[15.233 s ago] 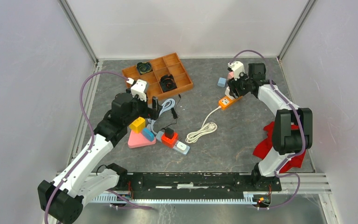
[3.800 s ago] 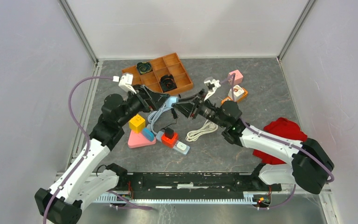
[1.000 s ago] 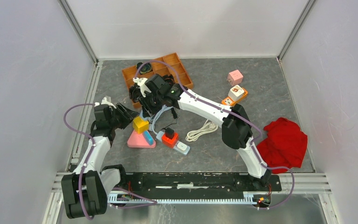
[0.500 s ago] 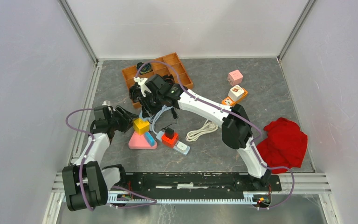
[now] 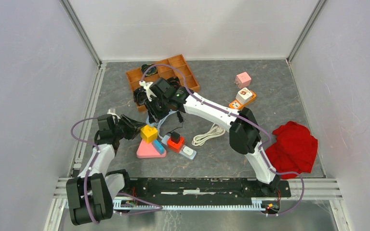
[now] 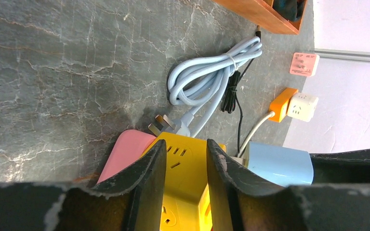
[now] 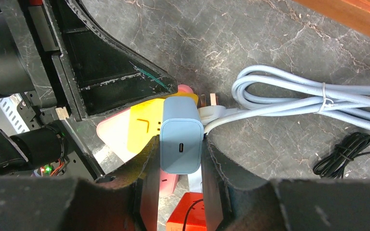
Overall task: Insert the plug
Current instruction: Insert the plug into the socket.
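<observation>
The plug is a light blue adapter [image 7: 180, 137], and my right gripper [image 7: 180, 139] is shut on its two flat sides. In the left wrist view the plug [image 6: 279, 163] hangs just right of a yellow socket cube [image 6: 185, 168]. My left gripper [image 6: 185, 144] is part open, both fingertips against one face of that cube, with a socket face showing between them. From above, the yellow cube [image 5: 149, 133] rests on a pink triangle block [image 5: 147, 150]. There the left gripper [image 5: 138, 131] is at its left and the right gripper [image 5: 155, 117] just behind it.
A coiled light blue cable [image 6: 212, 77] with a bare pronged plug [image 6: 171, 126] lies behind the cube. A red socket block [image 5: 175, 143], white cable [image 5: 208, 135], orange tray [image 5: 190, 82], orange strip with white cube [image 5: 243, 97], pink cube [image 5: 243, 78] and red cloth [image 5: 294, 147] surround.
My left gripper slid toward the near side and right, and the yellow cube and pink triangle shifted with it. Its jaws closed in part way. The right arm carried the plug left, then moved only slightly.
</observation>
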